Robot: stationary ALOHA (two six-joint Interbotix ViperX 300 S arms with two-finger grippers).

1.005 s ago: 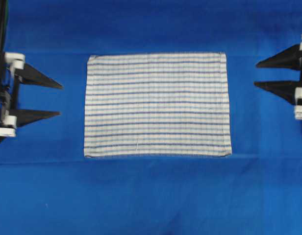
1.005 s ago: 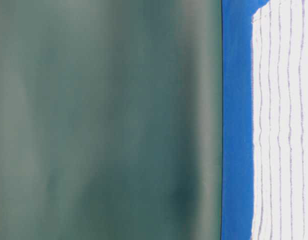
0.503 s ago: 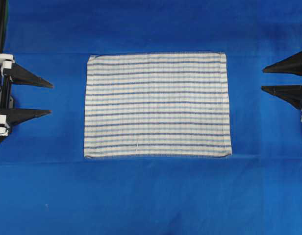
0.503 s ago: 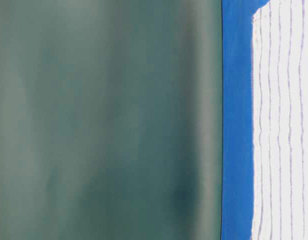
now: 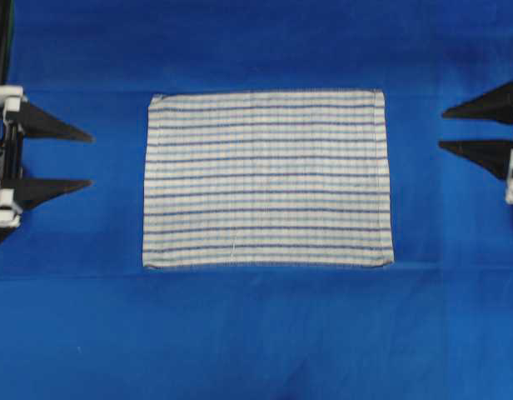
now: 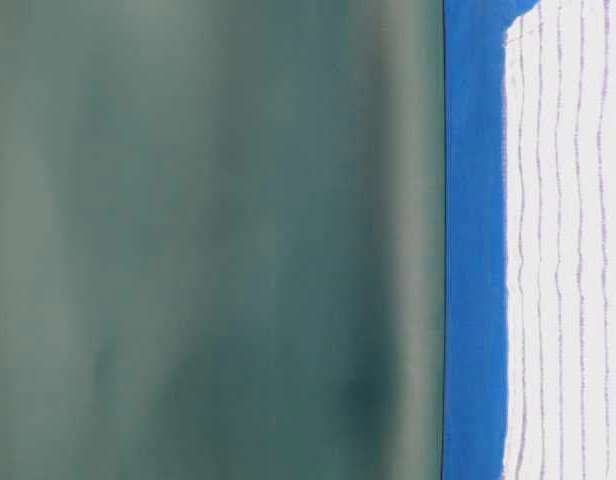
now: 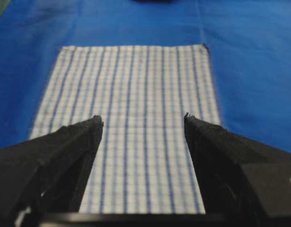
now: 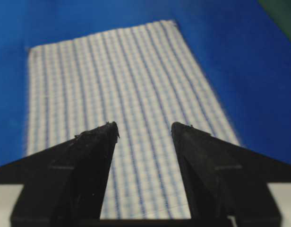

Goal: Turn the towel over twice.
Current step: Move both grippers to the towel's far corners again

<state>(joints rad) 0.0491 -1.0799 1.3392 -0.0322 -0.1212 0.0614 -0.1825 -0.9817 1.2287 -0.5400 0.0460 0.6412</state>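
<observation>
both grippers, left gripper [image 5: 90, 158] and right gripper [image 5: 441, 129], drew back slightly, open and empty; wrist views reveal towel [image 5: 266, 178] checks.

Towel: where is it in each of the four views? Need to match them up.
Overhead: towel flat at centre of the blue cloth.
Table-level: towel along the picture's right side, on the tabletop.
Left wrist: ahead, between the open end effector fingers.
Right wrist: likewise.
Shared landmark: the dark blue stripes.

Overhead view: bright, even light, sharp, no hard shadows. Table-level view blows the towel [image 6: 568, 250] out to near white. Wrist views soft, gripper fingers [image 7: 65, 156] blurred up close.
</observation>
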